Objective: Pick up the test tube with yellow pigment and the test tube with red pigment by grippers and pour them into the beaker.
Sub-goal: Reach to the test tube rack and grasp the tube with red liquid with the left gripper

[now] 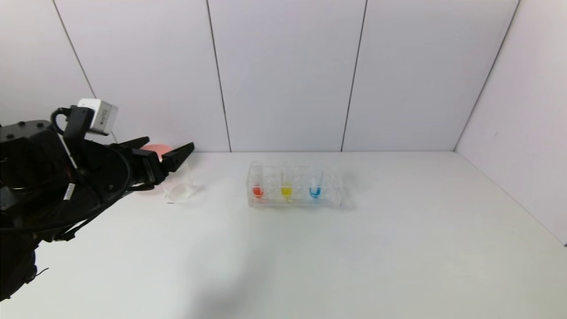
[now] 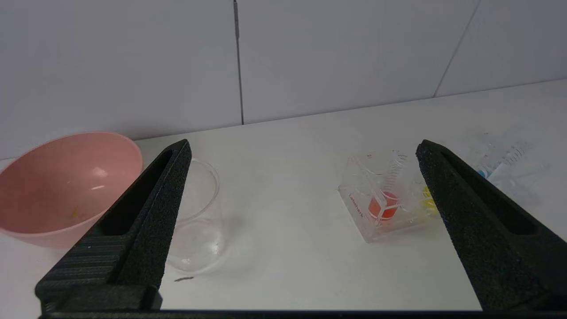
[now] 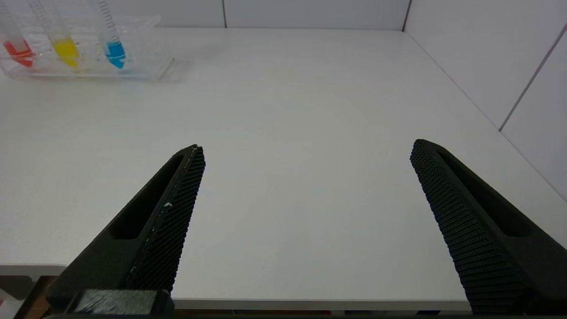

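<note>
Head view gives you the white desk [image 1: 354,248] first, then your left gripper [image 1: 170,149] raised at its left side, jaws spread wide and empty, in front of the pink bowl [image 2: 57,177] and beaker [image 2: 199,217]. Your right gripper [image 3: 305,153] hangs open over the desk's near edge. In the clear rack [image 1: 294,188] stand the red tube [image 1: 257,190], yellow tube [image 1: 286,190] and blue tube [image 1: 315,191], upright.

left arm [image 1: 40,177] black, bulky, looped black cables; small white-grey camera box [image 1: 99,116] on wrist; left gripper [image 1: 170,148] black, two pointed textured fingers [image 2: 150,221].
</note>
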